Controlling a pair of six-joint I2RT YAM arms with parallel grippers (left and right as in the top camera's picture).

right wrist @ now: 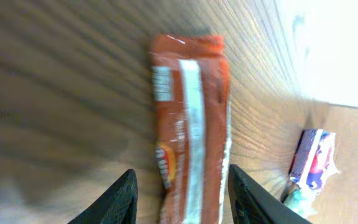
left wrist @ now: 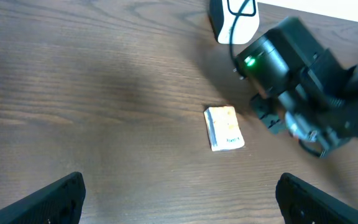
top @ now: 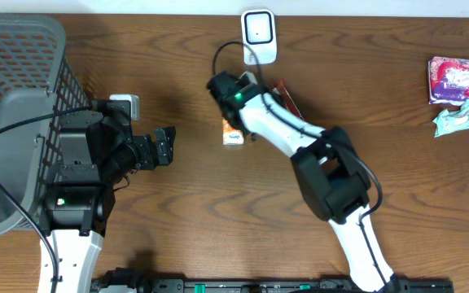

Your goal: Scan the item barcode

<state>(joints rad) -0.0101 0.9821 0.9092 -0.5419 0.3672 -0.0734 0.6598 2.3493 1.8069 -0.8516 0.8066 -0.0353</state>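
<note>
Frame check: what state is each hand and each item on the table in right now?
left hand: open, empty.
right hand: fingers either side of the red packet; grip unclear.
red packet: lengthwise between those fingers.
orange packet: flat on the table, untouched.
scanner: upright at the far edge.
pink packet: lying far right, untouched.
teal packet: lying beside it, untouched.

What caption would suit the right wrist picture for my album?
The right gripper straddles a red snack packet lying on the wooden table.
</note>
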